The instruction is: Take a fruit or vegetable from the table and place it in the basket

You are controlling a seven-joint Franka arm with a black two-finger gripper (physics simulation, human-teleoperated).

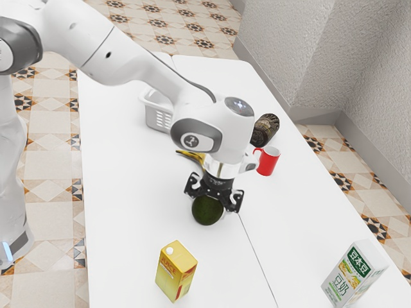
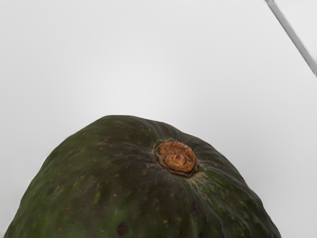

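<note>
Avocado (image 1: 205, 213) sits mid-table, right under the claw (image 1: 216, 196) in the exterior view; we can't tell if the claw is wide or closed on it. Wrist view: brown stem scar (image 2: 177, 157) turned up toward the camera, avocado just beneath the hand. Arm (image 1: 144, 70) comes in from the exterior view's far left, bent down at the wrist, hand pointing at the table (image 1: 128, 224). Banana (image 1: 191, 156) just beyond the hand, partly covered by it. Basket (image 1: 153, 118), light grey, is far and left, partly behind the arm; contents we can't make out. Red mug (image 1: 267, 163) right of the hand, dark patterned object (image 1: 266, 127) just beyond. Juice carton (image 1: 176, 272) upright, near left; soy milk carton (image 1: 352, 276) near right.
</note>
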